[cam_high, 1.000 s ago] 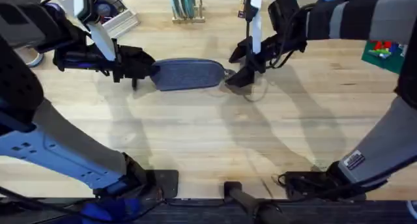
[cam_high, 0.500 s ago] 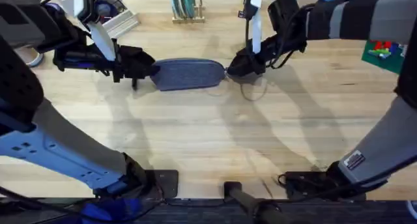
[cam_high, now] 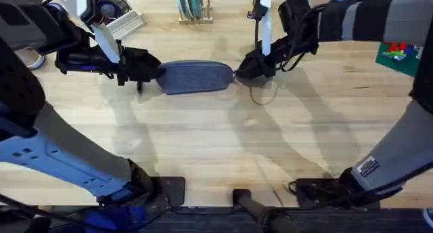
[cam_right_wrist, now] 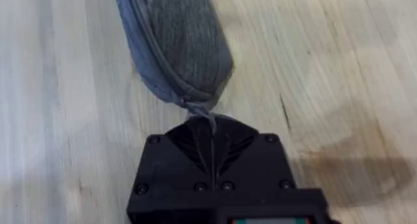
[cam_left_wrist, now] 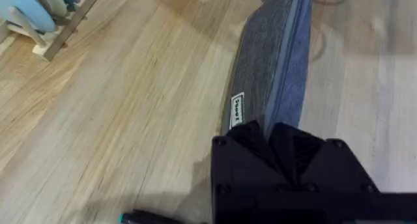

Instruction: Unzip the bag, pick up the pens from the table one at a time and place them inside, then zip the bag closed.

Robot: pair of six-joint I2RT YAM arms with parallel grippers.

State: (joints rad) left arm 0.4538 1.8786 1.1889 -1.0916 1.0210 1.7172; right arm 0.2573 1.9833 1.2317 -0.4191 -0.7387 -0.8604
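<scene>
Overhead view: bag (cam_high: 195, 77) lying lengthwise on the table (cam_high: 216, 145), toward the far side, pinned at both ends and looking zipped shut. At its one end, left gripper (cam_high: 150, 70) pinched on the fabric; in the left wrist view, black fingers (cam_left_wrist: 260, 136) closed over the end of the bag (cam_left_wrist: 273, 68) just past its small white label (cam_left_wrist: 238, 110). At the other end, right gripper (cam_high: 238, 75) now hard against the bag's tip, where a second ago stood open, then closed in half a second ago and held there since. Right wrist view: fingers (cam_right_wrist: 212, 142) drawn together on a small twist of cloth or pull tab at the tip of the bag (cam_right_wrist: 176, 42); cannot tell which of the two, only that something thin is nipped between them.

Judged from that: reach for the zipper end finished, hold taken, bag braced by the left side. Unzipping step about to start, nothing yet opened. Pen (cam_left_wrist: 140, 218) glimpsed as a dark stick with a green tip near the left gripper, on the table, not yet touched. Dish rack (cam_high: 192, 5) at the far edge, clear of the work.
</scene>
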